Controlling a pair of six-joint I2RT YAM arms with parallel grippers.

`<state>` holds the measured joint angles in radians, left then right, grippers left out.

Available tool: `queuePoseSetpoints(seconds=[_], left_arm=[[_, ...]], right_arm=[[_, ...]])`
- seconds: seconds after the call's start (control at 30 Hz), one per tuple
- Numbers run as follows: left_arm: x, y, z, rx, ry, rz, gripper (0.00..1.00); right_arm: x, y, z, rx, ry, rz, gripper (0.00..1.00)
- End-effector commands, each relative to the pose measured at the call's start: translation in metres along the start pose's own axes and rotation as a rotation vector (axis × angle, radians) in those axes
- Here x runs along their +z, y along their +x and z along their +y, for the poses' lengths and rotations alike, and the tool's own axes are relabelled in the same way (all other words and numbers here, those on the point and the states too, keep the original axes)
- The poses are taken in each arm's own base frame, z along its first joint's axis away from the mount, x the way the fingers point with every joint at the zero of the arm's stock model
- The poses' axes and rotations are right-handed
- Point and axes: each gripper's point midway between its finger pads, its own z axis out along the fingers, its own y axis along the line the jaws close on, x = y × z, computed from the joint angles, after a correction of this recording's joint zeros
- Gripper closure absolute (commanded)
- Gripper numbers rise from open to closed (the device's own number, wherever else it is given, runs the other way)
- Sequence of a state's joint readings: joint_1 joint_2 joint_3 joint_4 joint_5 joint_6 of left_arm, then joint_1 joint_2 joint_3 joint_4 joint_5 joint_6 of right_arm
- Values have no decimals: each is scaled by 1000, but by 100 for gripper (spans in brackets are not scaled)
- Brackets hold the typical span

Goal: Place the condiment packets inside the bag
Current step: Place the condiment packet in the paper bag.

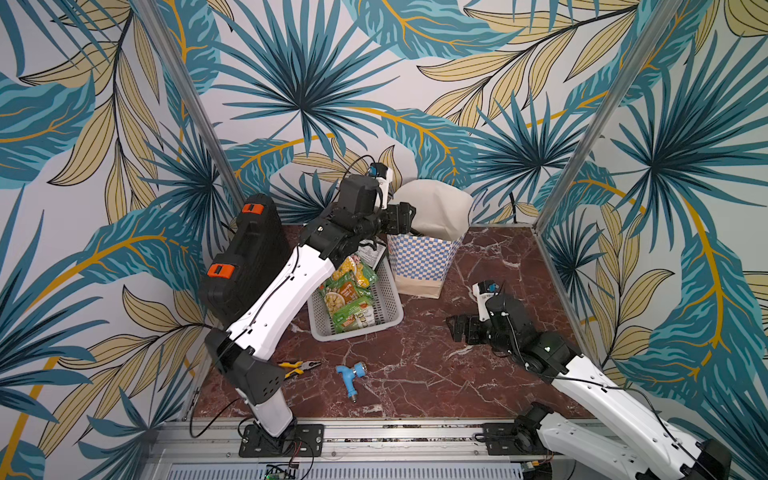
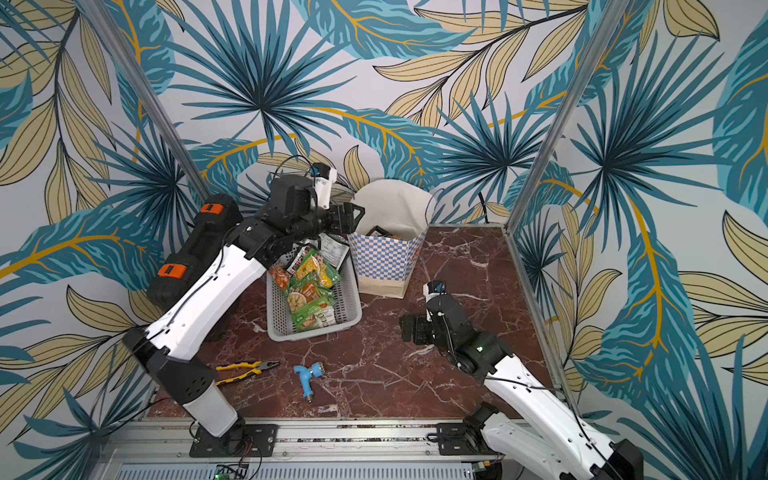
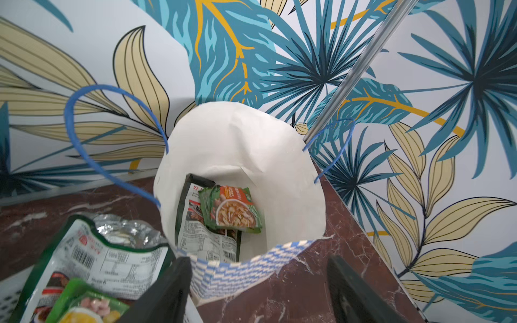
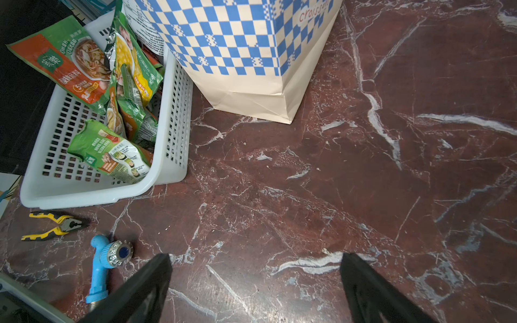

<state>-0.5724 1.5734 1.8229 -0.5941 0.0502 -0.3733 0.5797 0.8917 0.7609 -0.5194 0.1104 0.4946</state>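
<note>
Above the rim of the bag point(image 1: 419, 257), at 2 o'clock from the white basket point(image 1: 361, 330), the left gripper point(image 1: 405, 216) holds its jaws apart, empty. Two condiment packets point(image 3: 232, 209) lie inside the bag, others in the basket. At 4 o'clock from the bag, the right gripper point(image 1: 457, 328) is spread wide, empty.

Blue-and-white checkered bag point(image 4: 237, 42), green packets point(image 4: 109, 151)

The left arm point(image 1: 282, 291) hides the pliers' point(image 1: 305, 366) handle ends and part of the basket point(image 1: 361, 329) and packets point(image 1: 353, 291).
</note>
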Motion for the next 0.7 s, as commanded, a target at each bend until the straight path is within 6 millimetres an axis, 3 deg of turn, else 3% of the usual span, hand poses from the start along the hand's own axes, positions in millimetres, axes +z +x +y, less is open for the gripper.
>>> queuePoseSetpoints(seconds=[0.0,0.17,0.4,0.53,0.67], left_arm=[[-33,-3,8,4,-23,-100,11],[-56,41,41,-7,-130,-79,5],[-78,107,110,-84,-326,-33,2],[-85,139,146,-138,-387,-84,2],[-84,163,168,-116,-431,-134,2]], right_arm=[[4,5,4,0,-31,4,0],[5,5,12,-3,-74,12,0],[9,4,34,-37,-160,20,0],[17,4,54,-86,-208,40,1],[26,1,79,-155,-257,59,9]])
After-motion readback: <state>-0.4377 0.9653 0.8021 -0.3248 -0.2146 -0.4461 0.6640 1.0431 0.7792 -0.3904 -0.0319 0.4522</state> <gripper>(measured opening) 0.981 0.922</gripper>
